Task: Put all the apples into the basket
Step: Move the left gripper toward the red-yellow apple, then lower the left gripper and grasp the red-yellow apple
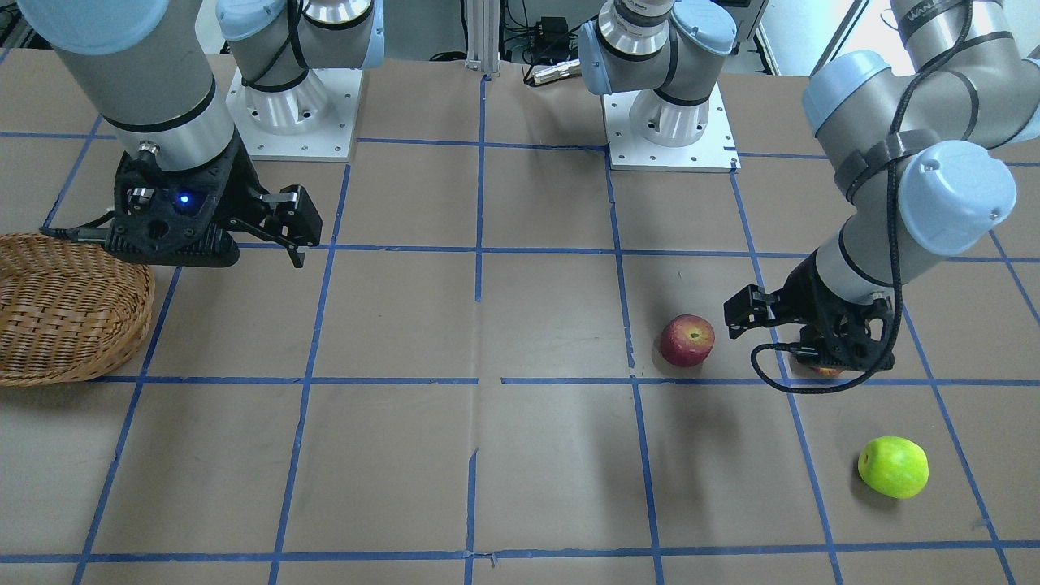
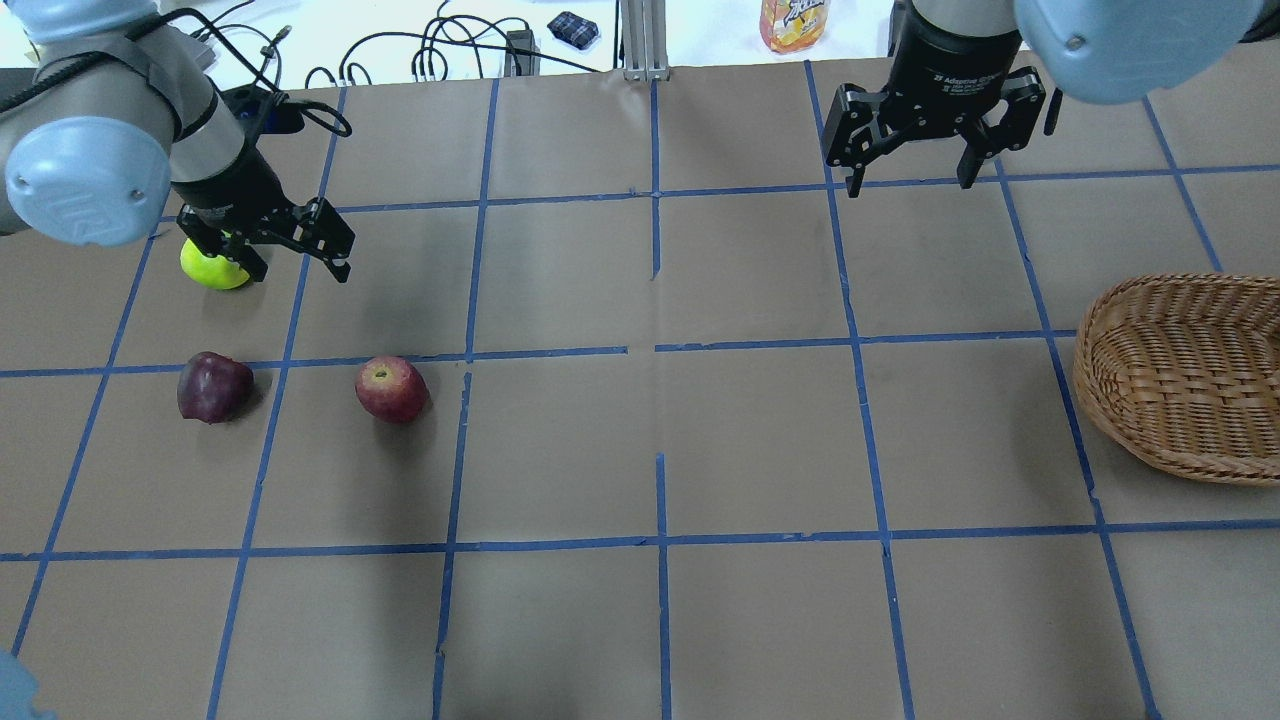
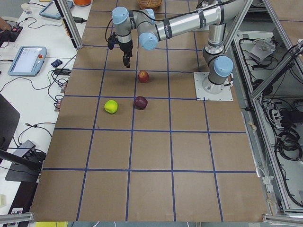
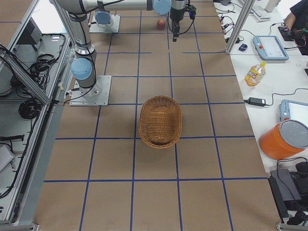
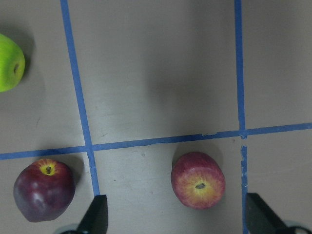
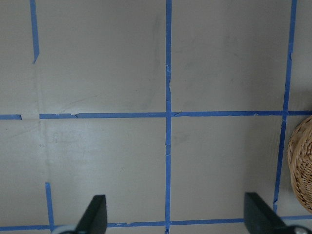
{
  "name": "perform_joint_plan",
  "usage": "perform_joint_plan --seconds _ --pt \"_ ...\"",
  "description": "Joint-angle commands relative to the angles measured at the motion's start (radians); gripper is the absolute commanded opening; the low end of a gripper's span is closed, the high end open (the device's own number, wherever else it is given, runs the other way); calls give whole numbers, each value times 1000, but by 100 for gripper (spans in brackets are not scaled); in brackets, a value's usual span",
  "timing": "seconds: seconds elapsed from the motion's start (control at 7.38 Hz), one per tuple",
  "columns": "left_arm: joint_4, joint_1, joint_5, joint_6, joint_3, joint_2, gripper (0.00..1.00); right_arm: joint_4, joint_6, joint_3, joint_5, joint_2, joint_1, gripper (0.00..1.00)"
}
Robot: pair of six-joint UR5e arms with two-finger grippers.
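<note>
— Found the left claw in what state?

— Spread wide, released, gripping nothing. Saw it hanging above the table toward the left end, touching none of the fruit.

— And around it?

— Spotted the green apple toward the far edge by the left end, partly hidden behind the claw from overhead. Counted two more nearer the robot's edge. Placed the dark red apple closest to the left end, and the red apple with a yellow patch beside it toward the middle, apart and not touching. From the wrist camera, caught that yellow-patched one low in the picture between the two fingertips, lying on the table beside a crossing of blue tape lines.

— Then the right claw?

— Likewise spread apart, clutching nothing. Saw it hanging high over the table's right half. Could not fix how near the far edge, since overhead and front views disagreed.

— And the basket?

— Found it toward the right end, about midway between the robot's edge and the far edge, just at the side of the right wrist picture. Left all three apples on the bare table at the other end, well apart from it.
</note>
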Motion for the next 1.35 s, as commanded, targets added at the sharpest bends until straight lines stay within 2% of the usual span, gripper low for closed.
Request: perform_joint_plan --seconds 0.0,0.14,0.27,0.54,0.68,0.81,0.95,1.22 --pt "7 1 -3 -40 -33 -4 100 1 0 0 0 0 0 100" --pt "20 1 -1 -41 -70 -10 100 0 0 0 0 0 0 100" --pt "128 1 -1 -44 -106 -16 100 0 0 0 0 0 0 100" --pt "199 -4 -21 -64 -197 -16 100 0 2 0 0 0 0 100" --pt "220 -2 -42 -92 -216 -25 100 0 2 0 0 0 0 100" --pt "230 -2 -114 -98 -257 -17 100 0 2 0 0 0 0 100" --pt "291 2 -118 -96 -272 -25 100 0 2 0 0 0 0 100" --pt "305 10 -116 -112 -314 -36 100 0 2 0 0 0 0 100"
